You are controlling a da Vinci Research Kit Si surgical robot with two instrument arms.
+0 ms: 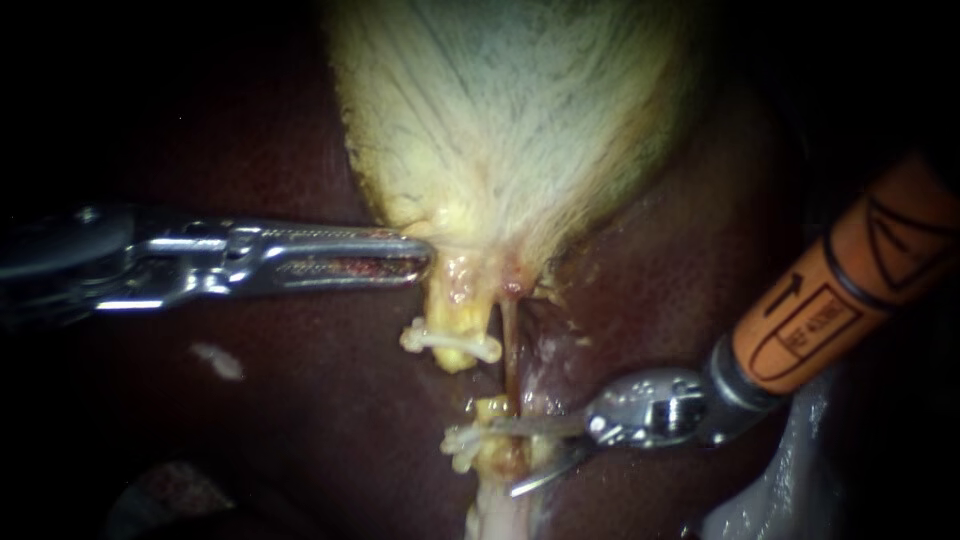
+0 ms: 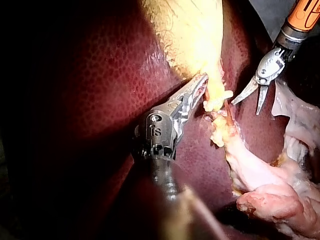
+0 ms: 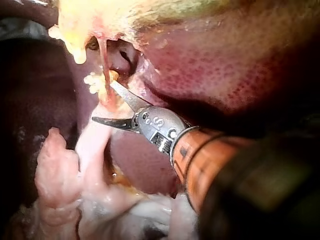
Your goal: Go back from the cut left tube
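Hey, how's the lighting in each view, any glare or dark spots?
Endoscope view: light pools on the gallbladder, the surrounding liver sinks into dark, and there is glare on the left instrument. Left wrist view: the liver beside its shaft lies in shadow. Right wrist view: wet sheen on the liver, and the right instrument is dark near the camera.

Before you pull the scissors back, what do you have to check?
1. The left tube is cut through: ok, a gap parts its two ends.
2. The upper clip and the lower clip sit in place: ok.
3. The right instrument has its blades open: ok.
4. The blades are clear of tissue: not ok, one lies against the lower end.
5. The thin tube alongside is whole: ok.
6. The left instrument is shut on the gallbladder: ok.
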